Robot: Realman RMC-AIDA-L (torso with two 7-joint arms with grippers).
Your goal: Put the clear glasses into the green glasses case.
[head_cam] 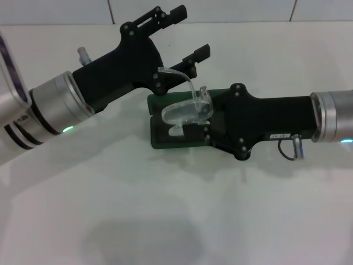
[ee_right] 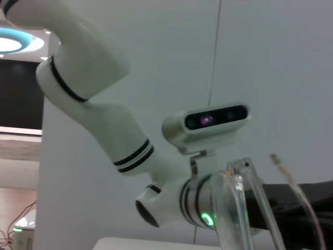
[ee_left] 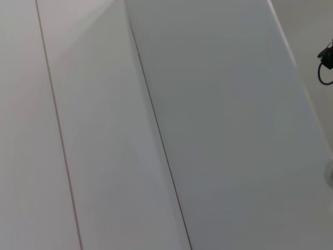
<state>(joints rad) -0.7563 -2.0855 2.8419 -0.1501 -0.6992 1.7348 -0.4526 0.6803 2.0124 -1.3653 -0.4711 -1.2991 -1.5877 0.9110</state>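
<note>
One pair of glasses (head_cam: 187,107) and one case (head_cam: 165,138) make up the task items. Two grippers are in view. The case lies open on the white table (head_cam: 176,221), its dark green shell showing at the near and left edges, so the lined interior faces up to receive the glasses.

The right gripper (head_cam: 204,118) reaches in from the right, directly over the case. It is closed on the glasses at the lens end, holding them above the open case rather than in it. One clear arm arcs up and back toward the left gripper; this suggests the glasses are tilted, not yet level with the case. In the right wrist view the clear arms (ee_right: 239,208) stand close to the lens, consistent with a firm hold.

The left gripper (head_cam: 190,36) sits behind and to the left of the case, jaws wide apart and holding nothing. It is near the raised clear arm but apart from it. Judged position: beside the raised clear arm, to help fold it.

Judged stage: glasses over the case, lowering and release still to do.
</note>
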